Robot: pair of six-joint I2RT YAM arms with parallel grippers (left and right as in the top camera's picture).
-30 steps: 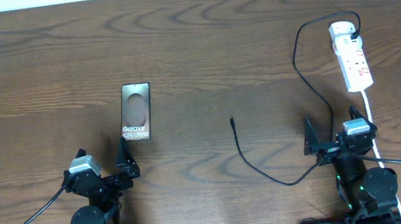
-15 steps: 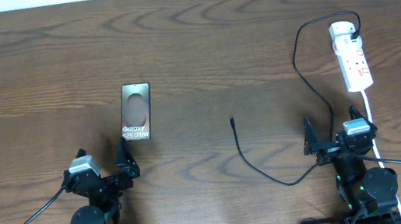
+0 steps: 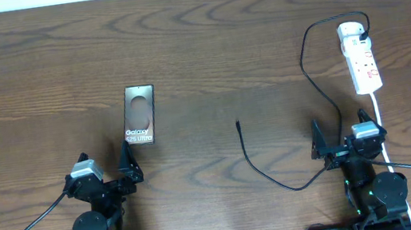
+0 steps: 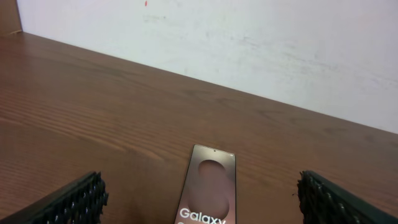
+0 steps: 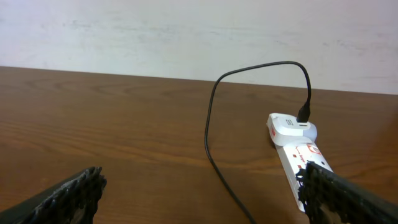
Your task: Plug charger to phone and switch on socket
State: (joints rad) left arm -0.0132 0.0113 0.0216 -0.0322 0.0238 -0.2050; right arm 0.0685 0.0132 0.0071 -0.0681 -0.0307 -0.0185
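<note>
- The left gripper stands wide, empty; the phone lies flat just beyond it.
- The right gripper stands wide, empty.
- The charger is plugged into the socket far right; its tip lies mid-table.

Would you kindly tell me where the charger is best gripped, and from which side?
Probably grip the charger just behind its connector tip, from above, jaws across the cable: that end lies flat and free, while the plug sits in the socket.
</note>
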